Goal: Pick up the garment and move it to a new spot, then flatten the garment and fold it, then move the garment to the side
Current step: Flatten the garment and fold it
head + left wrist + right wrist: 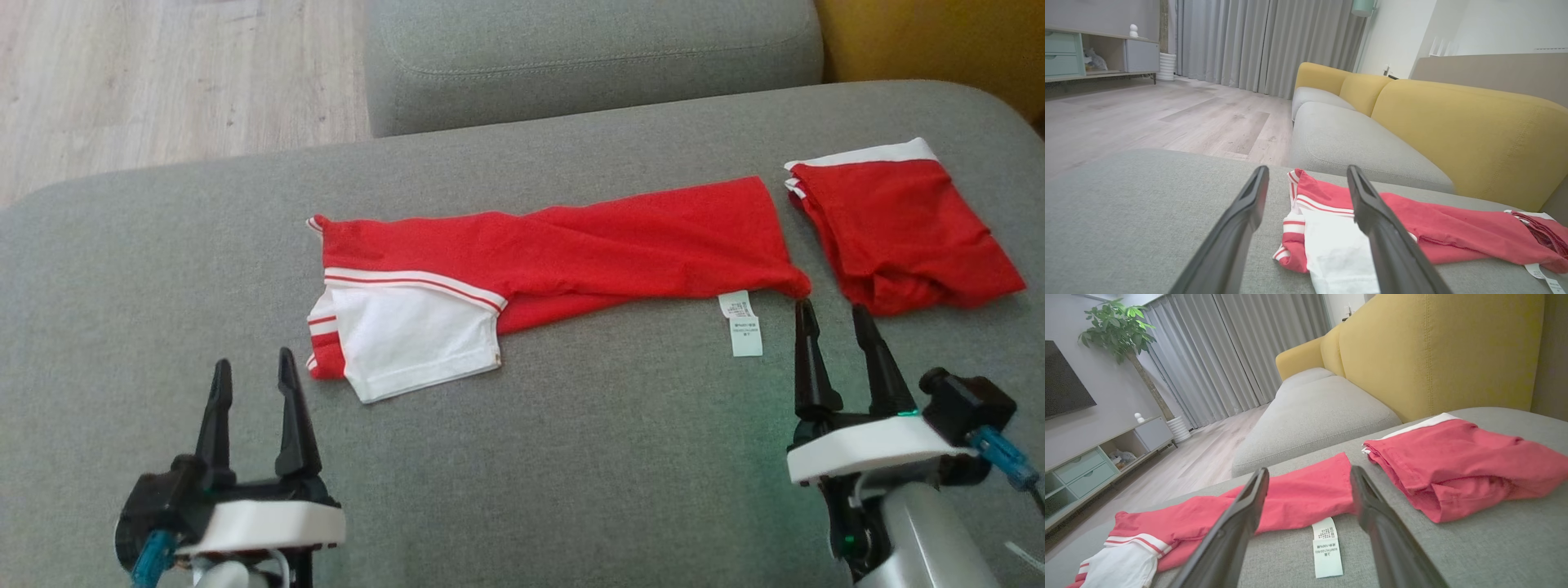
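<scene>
The garment (571, 245) is a red shirt with a white, red-striped sleeve (408, 335), lying in a long folded strip across the grey cushion (571, 457); its white label (744, 325) sticks out at the near edge. My left gripper (252, 359) stands open just short of the sleeve end, which shows past its fingertips in the left wrist view, garment (1453, 232). My right gripper (831, 307) is open with its tips at the strip's right corner; the right wrist view shows the garment (1298, 498) and label (1327, 547) between its fingers. Neither gripper holds anything.
A second red garment (898, 229), folded with a white band, lies at the cushion's right, close to my right gripper. Behind are another grey seat (588, 57), a yellow backrest (931, 41) and wooden floor (163, 73) at the far left.
</scene>
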`<state>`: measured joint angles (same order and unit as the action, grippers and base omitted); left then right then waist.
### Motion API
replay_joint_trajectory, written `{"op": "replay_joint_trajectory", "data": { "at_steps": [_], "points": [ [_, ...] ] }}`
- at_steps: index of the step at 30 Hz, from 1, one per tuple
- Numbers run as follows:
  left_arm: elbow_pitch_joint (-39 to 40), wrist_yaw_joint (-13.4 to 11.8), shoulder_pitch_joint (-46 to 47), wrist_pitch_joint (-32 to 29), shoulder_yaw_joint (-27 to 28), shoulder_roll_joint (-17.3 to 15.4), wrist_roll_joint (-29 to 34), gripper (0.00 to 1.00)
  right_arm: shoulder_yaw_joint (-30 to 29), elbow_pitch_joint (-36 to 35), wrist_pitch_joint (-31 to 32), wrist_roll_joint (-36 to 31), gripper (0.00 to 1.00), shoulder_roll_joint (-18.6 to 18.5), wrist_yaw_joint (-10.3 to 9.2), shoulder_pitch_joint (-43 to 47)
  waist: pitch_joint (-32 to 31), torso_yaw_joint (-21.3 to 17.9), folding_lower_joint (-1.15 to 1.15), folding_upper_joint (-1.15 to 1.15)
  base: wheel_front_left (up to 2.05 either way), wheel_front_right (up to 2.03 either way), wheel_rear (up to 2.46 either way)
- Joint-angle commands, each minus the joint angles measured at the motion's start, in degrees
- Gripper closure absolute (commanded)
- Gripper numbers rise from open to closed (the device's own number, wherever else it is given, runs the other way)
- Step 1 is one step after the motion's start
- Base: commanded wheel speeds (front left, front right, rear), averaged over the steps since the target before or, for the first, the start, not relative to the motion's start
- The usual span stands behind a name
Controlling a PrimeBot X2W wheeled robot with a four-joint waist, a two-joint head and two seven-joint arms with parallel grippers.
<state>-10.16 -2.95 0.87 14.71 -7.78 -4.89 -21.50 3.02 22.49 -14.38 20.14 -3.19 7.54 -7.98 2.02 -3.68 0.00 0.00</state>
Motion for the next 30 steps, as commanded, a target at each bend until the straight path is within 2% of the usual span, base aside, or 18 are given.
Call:
{"op": "replay_joint_trajectory", "data": {
  "at_steps": [1,6,11,14,22,30],
  "points": [
    [1.4,0.9,2.5,0.3,2.7,0.4,1.3,0.00,1.4,-2.5,-0.6,0.1,0.00,0.3,-0.05,-1.6,0.3,0.1,0.00,0.00,0.00,0.00,0.00],
    [0.3,3.5,4.9,0.3,3.6,1.5,3.9,0.00,1.0,-0.4,-0.6,-3.1,0.00,0.3,-0.05,-4.6,2.5,1.2,0.00,0.00,0.00,0.00,0.00],
    [-0.2,4.7,7.1,0.3,3.8,1.9,4.9,0.00,-4.1,5.6,2.2,-8.6,0.00,0.3,-0.05,-10.9,6.1,2.6,0.00,0.00,0.00,0.00,0.00],
    [-0.6,5.3,8.4,0.3,3.5,1.9,5.4,0.00,-7.3,9.3,3.6,-9.1,0.00,0.3,-0.05,-15.4,8.5,3.7,0.00,0.00,0.00,0.00,0.00],
    [-1.5,6.1,11.5,0.3,2.5,2.0,5.4,0.00,-17.1,22.5,7.4,-13.7,0.00,0.3,-0.05,-25.4,12.4,6.0,0.00,0.00,0.00,0.00,0.00],
    [-1.8,6.0,13.1,0.3,0.2,2.0,4.9,0.00,-21.5,31.1,9.1,-18.4,0.00,0.3,-0.05,-31.8,14.6,7.3,0.00,0.00,0.00,0.00,0.00]
  ]
}}
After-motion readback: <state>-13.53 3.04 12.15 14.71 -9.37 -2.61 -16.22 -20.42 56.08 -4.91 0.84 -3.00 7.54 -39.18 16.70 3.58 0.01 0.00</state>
